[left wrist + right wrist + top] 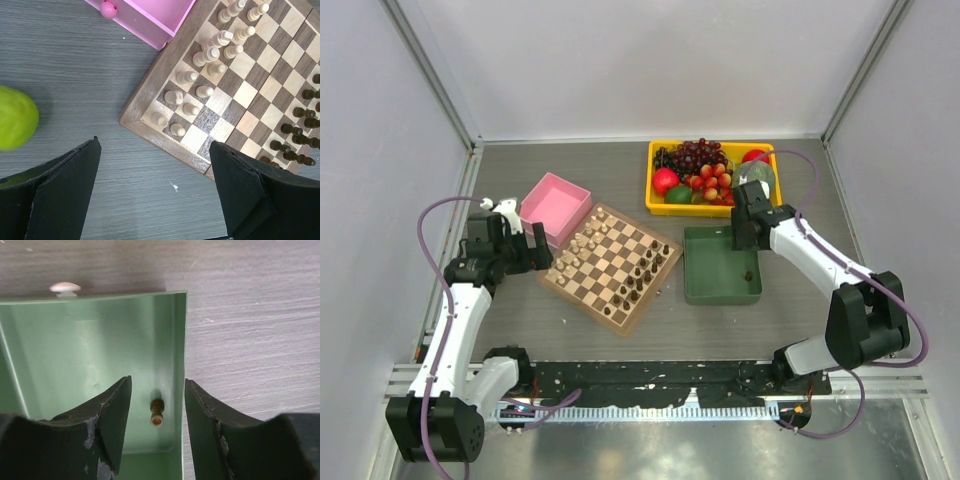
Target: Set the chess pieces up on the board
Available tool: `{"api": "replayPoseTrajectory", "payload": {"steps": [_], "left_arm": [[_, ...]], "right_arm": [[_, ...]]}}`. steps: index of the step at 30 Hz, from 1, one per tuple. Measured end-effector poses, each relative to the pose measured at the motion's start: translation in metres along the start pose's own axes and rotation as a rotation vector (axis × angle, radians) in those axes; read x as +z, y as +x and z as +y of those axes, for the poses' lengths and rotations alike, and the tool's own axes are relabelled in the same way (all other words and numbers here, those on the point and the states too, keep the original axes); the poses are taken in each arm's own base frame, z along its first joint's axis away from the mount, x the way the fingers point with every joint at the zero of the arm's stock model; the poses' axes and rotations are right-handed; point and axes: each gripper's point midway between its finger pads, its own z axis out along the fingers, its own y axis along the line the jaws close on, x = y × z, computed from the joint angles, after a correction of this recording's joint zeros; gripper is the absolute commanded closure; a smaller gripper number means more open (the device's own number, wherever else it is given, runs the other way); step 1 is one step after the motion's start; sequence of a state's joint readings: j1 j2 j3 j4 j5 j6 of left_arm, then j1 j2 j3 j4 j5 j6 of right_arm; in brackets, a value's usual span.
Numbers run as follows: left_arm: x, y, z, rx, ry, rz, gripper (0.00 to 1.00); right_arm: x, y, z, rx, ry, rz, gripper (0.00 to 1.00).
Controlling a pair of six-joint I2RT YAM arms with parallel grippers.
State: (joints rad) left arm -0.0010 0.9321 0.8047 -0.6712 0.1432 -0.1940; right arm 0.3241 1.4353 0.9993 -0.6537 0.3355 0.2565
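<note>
Right pincer [157, 384]: jaws part open, empty, still above and short of dark chess piece [157, 412] lying on its side in green tray [75, 350], just beside 3 o'clock wall. Board [610, 265] at tray's 9 o'clock. Risk: finger catches wall; round piece rolls, squirts free. Left pincer [154, 145]: wide, empty.

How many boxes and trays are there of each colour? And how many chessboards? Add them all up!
Pink box: 1
Green tray: 1
Yellow bin with fruit: 1
Chessboard: 1
Total: 4
</note>
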Motion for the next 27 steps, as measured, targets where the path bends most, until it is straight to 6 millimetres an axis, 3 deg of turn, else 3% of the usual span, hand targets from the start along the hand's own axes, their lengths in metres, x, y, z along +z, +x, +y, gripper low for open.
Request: {"api": "replayPoseTrajectory", "payload": {"steps": [4, 14, 18, 24, 27], "left_arm": [[0.000, 0.000, 0.000, -0.006, 0.000, -0.001, 0.01], [0.000, 0.000, 0.000, -0.007, 0.000, -0.001, 0.01], [0.000, 0.000, 0.000, -0.008, 0.001, -0.001, 0.01], [0.000, 0.000, -0.002, -0.008, 0.008, 0.000, 0.01], [0.000, 0.000, -0.002, -0.008, 0.008, 0.001, 0.01]], "right_arm": [[-0.011, -0.015, 0.003, 0.011, -0.024, -0.042, 0.43], [-0.023, -0.014, 0.009, 0.031, -0.083, -0.047, 0.45], [-0.024, 0.002, 0.020, 0.071, -0.151, -0.013, 0.48], [-0.010, 0.045, 0.019, 0.115, -0.132, 0.100, 0.48], [-0.006, 0.050, 0.017, 0.118, -0.100, 0.115, 0.49]]}}
